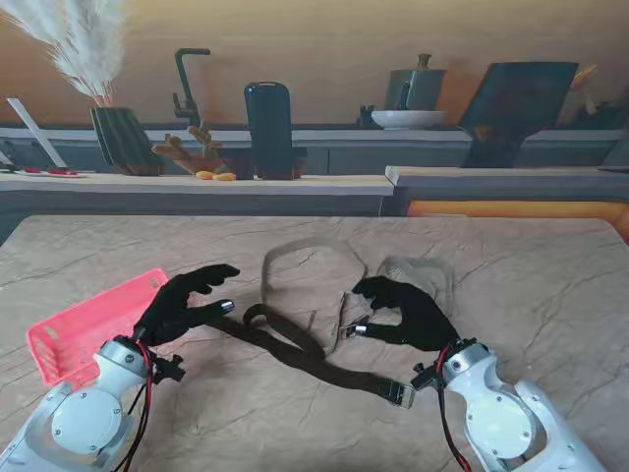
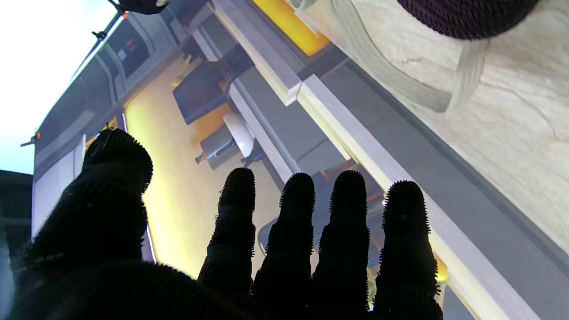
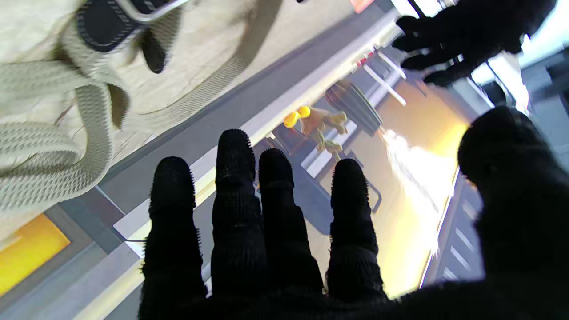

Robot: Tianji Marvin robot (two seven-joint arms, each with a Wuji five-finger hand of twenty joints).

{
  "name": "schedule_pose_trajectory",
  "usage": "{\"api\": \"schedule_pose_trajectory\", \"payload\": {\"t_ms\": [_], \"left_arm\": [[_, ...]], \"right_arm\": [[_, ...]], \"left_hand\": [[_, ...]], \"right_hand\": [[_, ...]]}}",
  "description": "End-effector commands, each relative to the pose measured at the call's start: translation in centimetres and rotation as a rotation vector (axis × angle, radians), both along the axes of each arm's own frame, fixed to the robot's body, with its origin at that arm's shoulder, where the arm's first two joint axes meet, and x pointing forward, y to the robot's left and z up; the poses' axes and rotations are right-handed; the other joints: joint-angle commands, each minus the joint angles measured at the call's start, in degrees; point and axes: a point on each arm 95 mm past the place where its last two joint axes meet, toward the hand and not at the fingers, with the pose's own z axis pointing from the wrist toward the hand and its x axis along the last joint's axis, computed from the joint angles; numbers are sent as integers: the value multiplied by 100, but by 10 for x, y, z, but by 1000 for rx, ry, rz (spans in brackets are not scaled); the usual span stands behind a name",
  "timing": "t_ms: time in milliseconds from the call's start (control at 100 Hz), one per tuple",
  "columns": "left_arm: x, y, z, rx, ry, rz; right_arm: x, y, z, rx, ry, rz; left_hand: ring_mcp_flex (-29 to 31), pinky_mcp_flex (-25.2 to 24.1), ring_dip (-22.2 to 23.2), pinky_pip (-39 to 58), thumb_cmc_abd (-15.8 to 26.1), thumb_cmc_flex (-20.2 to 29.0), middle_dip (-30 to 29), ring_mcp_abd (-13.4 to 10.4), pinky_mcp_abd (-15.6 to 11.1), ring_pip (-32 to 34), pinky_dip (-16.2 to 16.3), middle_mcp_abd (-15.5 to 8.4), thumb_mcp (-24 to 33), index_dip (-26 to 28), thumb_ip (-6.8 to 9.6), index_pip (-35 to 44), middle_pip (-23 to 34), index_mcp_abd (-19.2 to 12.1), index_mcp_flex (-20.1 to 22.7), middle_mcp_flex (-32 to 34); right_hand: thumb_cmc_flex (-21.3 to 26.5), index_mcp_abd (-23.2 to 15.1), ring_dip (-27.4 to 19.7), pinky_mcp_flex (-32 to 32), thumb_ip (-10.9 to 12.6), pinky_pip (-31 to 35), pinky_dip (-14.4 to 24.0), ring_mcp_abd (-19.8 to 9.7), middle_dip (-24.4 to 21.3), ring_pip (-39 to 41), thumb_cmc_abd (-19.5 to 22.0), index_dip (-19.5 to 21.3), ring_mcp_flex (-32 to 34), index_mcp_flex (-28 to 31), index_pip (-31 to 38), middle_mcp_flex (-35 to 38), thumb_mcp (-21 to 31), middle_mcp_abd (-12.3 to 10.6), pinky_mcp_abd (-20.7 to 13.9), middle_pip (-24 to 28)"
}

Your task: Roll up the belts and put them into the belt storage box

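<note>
Your left hand (image 1: 187,300) hovers with fingers spread and slightly curled, holding nothing; its wrist view confirms four fingers and thumb apart with only background between them. Your right hand (image 1: 408,313) is likewise empty, fingers extended and separated in its wrist view, though from the stand it looks loosely curled over the table (image 1: 550,285).

The dark brown belt (image 1: 305,356) lies flat and unrolled between the two hands. One end forms a small loop just beside the left fingertips; the strap then runs diagonally toward you, ending in a metal buckle (image 1: 397,394) close to the right wrist. Neither hand is touching it, as far as the stand view shows.

A second, beige webbing belt (image 1: 305,261) lies in a loose open loop beyond both hands, its clasp (image 1: 352,329) just beside the right fingertips. The right wrist view shows this strap doubled over itself with a dark buckle piece (image 3: 106,22) on it.

The pink storage box (image 1: 88,329) sits immediately outboard of the left hand, partly behind the left forearm, and appears empty from what shows.

Assessment: no rolling has begun. The hands bracket the brown belt, which suits pinning one end while the other coils. The mid-strap twist may spoil a tight roll.
</note>
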Motion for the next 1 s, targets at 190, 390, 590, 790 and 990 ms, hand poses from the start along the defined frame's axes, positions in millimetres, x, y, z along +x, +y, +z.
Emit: {"api": "schedule_pose_trajectory", "payload": {"t_ms": [190,390,590,790,990], "left_arm": [[-2,-6,-3,10,40,-40],[-1,-6,-4,17,46,-47],[0,-7,-4,29,64,-60],[-3,-6,-5,31,71,-65],[-3,-6,-5,34,63,-59]], "right_arm": [[-3,-2,1,-24,-10,-2],[-8,-8,4,-84,-4,55],[-15,-16,7,-224,27,159],[-26,-20,5,-367,66,241],[-37,-23,3,-504,106,318]], "left_hand": [[-22,-38,97,-15,8,-218,58,-159,-163,30,115,-177,197,72,152,150,66,-190,-166,-128],[1,-34,106,-27,0,-241,60,-141,-153,36,121,-166,244,60,143,148,71,-177,-145,-86],[31,-43,130,-30,19,-242,77,-127,-155,66,131,-119,256,53,137,139,87,-164,-133,-40],[65,-33,156,-17,23,-246,99,-113,-138,96,143,-149,244,61,133,155,101,-152,-83,16],[94,-31,180,6,33,-240,123,-117,-145,122,158,-160,238,71,134,164,118,-169,-63,56]], "right_hand": [[137,27,31,-35,219,-77,158,-38,60,-11,23,20,24,25,-84,38,-18,-30,-154,-96],[211,-82,75,17,228,-41,198,-41,88,61,38,39,101,101,-51,130,31,-28,-172,-55],[270,-195,98,32,217,-19,223,-55,105,104,65,73,124,120,30,172,122,-52,-182,-15],[278,-69,143,92,199,20,247,-71,131,194,46,55,216,223,42,292,154,-52,-221,51],[145,34,375,148,185,152,323,-62,259,555,81,36,241,362,17,382,89,-26,-311,264]]}}
